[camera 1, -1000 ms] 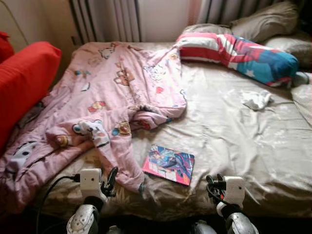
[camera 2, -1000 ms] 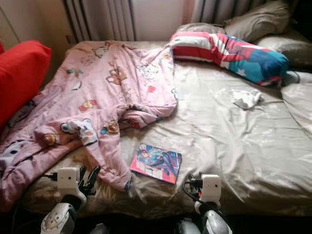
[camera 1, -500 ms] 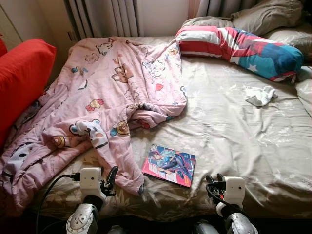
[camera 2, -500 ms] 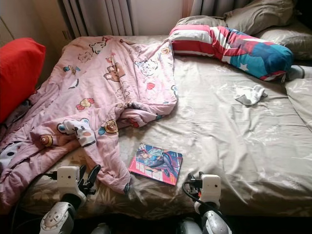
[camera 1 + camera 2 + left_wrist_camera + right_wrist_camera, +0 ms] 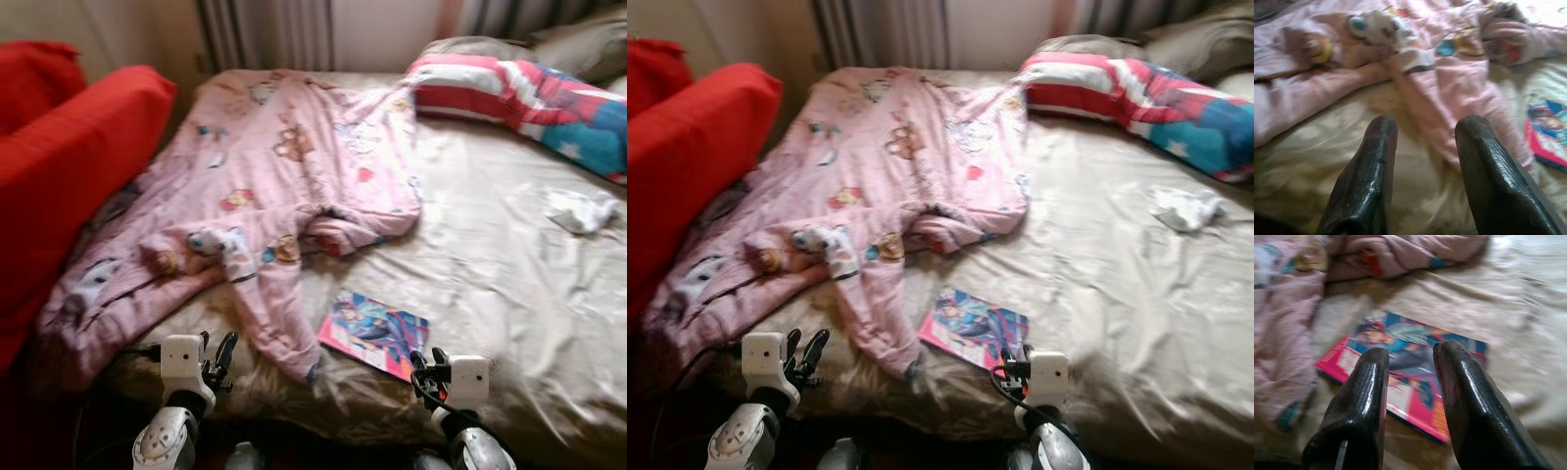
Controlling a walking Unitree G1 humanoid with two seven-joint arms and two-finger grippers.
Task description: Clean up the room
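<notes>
Right tool: the right tool hovers low at the near edge of the bed, its two black fingers a little apart and holding nothing; they point straight at the book, which suggests it is lined up as the first thing to pick.
Left tool: the left tool is also empty, fingers spread, aimed at the trailing end of the blanket near the bed's front edge.
Arm pose: both silver arms are raised from below, wrists level, tools forward and short of the bedding, touching nothing; a ready stance rather than a grasp, as far as I can judge.
Book: the thin glossy pink-and-blue picture book lies flat on the sheet, just beyond the right tool and beside the blanket's tip.
Blanket: the crumpled pink cartoon-print blanket sprawls over the left half of the bed, one end hanging toward the left tool.
Bed: the beige-sheeted bed carries all of it, so the tidying looks barely begun.
Farther out: a small white crumpled cloth lies well apart on the right; a red, white and blue patterned pillow is at the head; a red cushioned seat stands at the left.
</notes>
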